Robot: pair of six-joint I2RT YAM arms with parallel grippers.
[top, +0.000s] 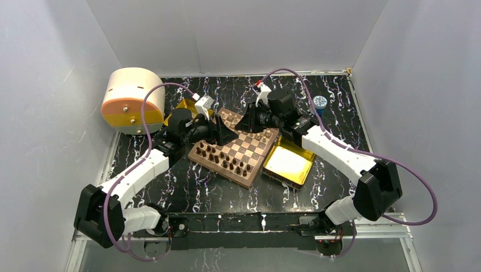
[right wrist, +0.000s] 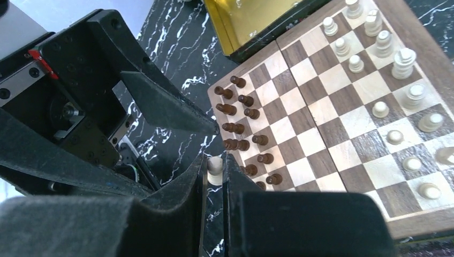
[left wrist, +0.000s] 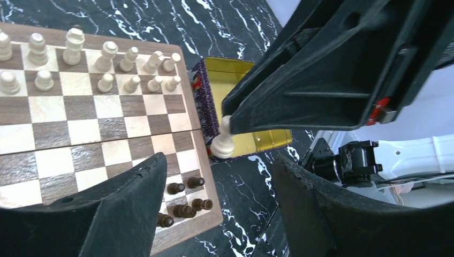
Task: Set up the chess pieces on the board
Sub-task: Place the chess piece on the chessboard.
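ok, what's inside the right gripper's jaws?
One light tan chess piece, pinched by the right gripper. Right wrist view shows only its rounded end; fingers cover the rest.

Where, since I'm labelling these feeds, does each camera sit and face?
Top external: above and behind, looking down on the board; left arm and right arm show.
Left wrist: on the left arm, facing the board's corner past the open left gripper.
Right wrist: on the right arm, looking down past the right gripper, shut on a light piece.
Shared: both wrist views show that piece and the board.
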